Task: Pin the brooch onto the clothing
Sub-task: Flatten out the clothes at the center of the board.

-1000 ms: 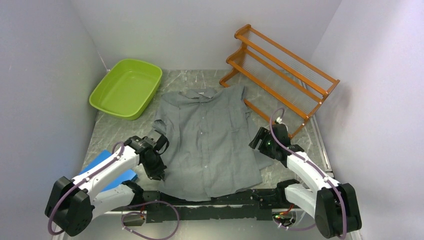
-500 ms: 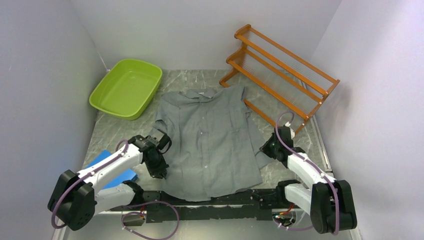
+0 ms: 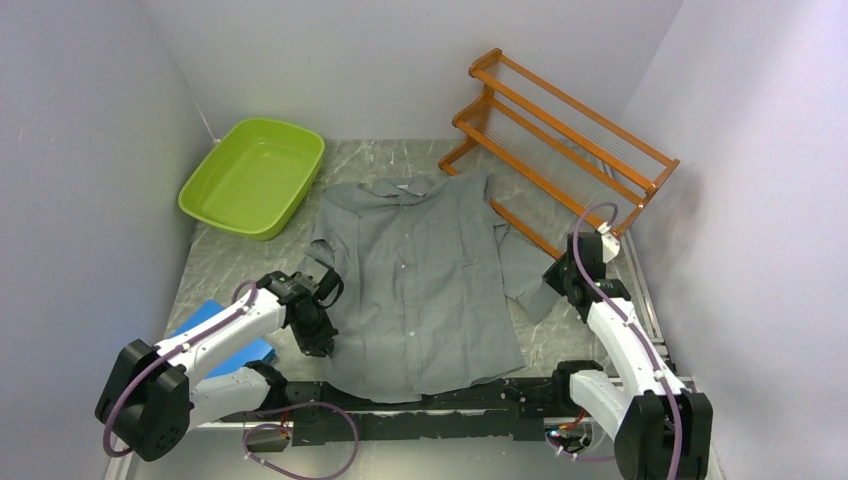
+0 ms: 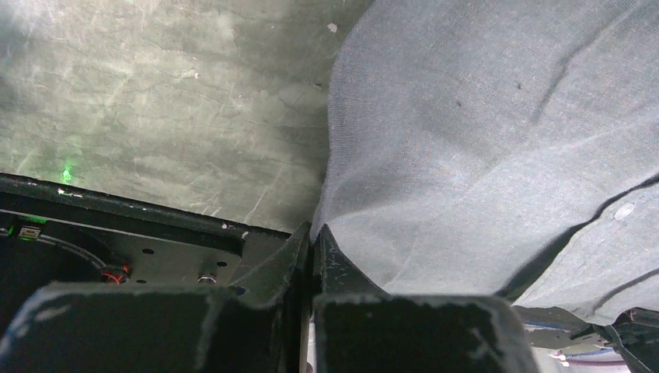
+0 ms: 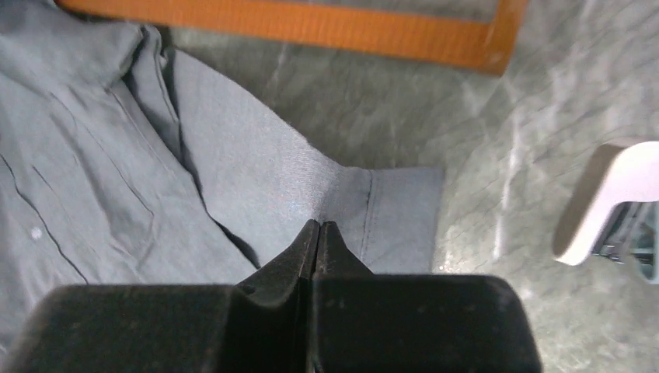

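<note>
Left pincer [image 4: 312,233] is clamped shut on the side edge of the shirt [image 3: 420,290], right pincer [image 5: 319,230] on its sleeve. The shirt lies flat on the surface [image 3: 230,265] beside the wooden rack [image 3: 575,106], collar toward the rack, hem toward the arm bases.

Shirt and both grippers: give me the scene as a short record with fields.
shirt: spread flat, front up, collar at the far side
left gripper: shut on the shirt's side edge
right gripper: shut on the shirt's sleeve near the cuff
brooch: not seen in any view
also on table: green tub, wooden rack
</note>
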Robot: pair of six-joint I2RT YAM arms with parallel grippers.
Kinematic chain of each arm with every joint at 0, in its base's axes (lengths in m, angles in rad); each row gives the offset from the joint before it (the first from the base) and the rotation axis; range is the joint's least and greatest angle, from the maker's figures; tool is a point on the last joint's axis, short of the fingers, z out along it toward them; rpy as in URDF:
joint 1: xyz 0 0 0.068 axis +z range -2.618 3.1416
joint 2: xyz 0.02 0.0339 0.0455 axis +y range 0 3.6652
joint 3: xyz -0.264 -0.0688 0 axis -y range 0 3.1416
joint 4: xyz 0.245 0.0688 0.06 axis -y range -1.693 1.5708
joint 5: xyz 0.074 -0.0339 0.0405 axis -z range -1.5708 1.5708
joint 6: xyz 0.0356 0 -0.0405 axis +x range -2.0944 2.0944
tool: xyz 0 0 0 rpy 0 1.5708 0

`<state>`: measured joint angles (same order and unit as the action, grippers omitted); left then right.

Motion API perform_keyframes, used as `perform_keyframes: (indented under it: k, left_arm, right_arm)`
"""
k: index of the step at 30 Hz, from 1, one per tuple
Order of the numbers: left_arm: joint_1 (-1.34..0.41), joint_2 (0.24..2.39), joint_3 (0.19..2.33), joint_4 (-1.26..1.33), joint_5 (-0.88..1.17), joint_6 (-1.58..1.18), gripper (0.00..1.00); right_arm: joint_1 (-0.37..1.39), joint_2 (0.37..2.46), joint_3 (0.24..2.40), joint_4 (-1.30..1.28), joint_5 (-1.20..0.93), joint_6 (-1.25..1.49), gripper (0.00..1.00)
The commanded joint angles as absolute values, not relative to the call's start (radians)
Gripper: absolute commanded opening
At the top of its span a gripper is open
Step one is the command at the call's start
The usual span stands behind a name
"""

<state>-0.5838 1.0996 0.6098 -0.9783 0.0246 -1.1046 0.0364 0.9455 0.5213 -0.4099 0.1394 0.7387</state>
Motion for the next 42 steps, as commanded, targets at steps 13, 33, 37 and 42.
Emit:
perform_keyframes:
  k: [13, 33, 37, 42]
  left_arm:
    - [-0.587, 1.063, 0.771, -1.11, -0.201, -1.131, 0.71]
    - [-0.917, 1.523, 1.048, -0.594, -0.073, -0.825, 0.71]
    - [-0.96, 1.636, 1.031, -0.445, 0.003, -0.845, 0.61]
    - [-0.982, 1.714, 0.956, -0.301, 0.086, -0.905, 0.49]
  right_arm:
    - [-0.046, 0.93, 0.701, -0.476, 0.328, 0.651, 0.91]
    - [0.383, 0.98, 0.531, -0.299, -0.169, 0.466, 0.99]
    - [0.425, 1.096, 0.498, -0.242, -0.224, 0.501, 0.78]
    - [0.426, 1.148, 0.423, -0.177, -0.285, 0.584, 0.44]
